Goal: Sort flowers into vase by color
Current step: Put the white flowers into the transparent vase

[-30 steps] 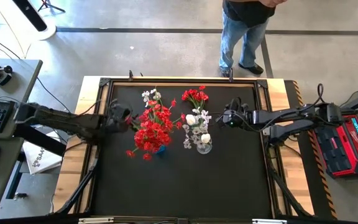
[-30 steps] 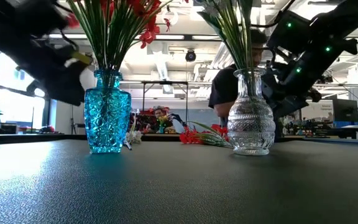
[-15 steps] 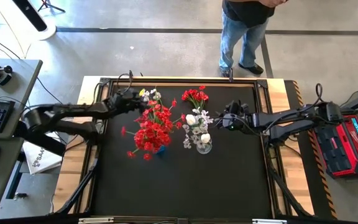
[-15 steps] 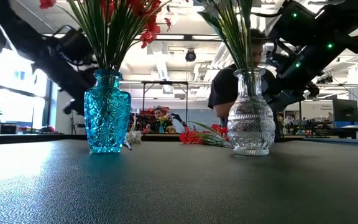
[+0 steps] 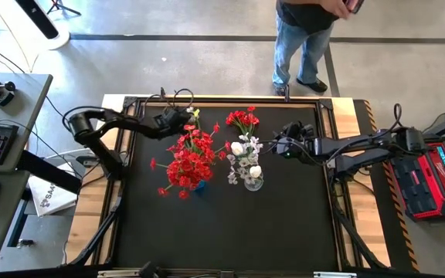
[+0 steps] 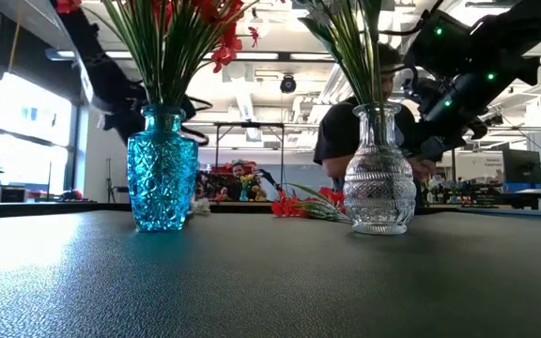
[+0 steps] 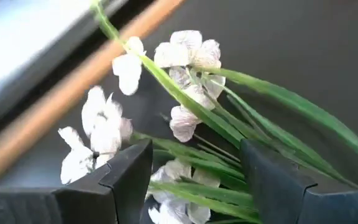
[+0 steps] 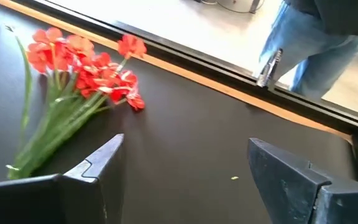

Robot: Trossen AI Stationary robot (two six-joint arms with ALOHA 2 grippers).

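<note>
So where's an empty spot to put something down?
The near half of the mat, in front of the blue vase and clear vase, is bare. It's crowded at the far edge: loose white flowers, loose red flowers and both grippers.

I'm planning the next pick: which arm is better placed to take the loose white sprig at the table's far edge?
Probably left: the left gripper is open with its fingers astride the white sprig, while the right gripper hangs near the red sprig.

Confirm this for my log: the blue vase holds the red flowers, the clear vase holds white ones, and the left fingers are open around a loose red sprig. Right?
Not quite. The left wrist view shows the left gripper open around a white sprig, not red. The blue vase does hold red flowers, and the clear vase white ones.
</note>
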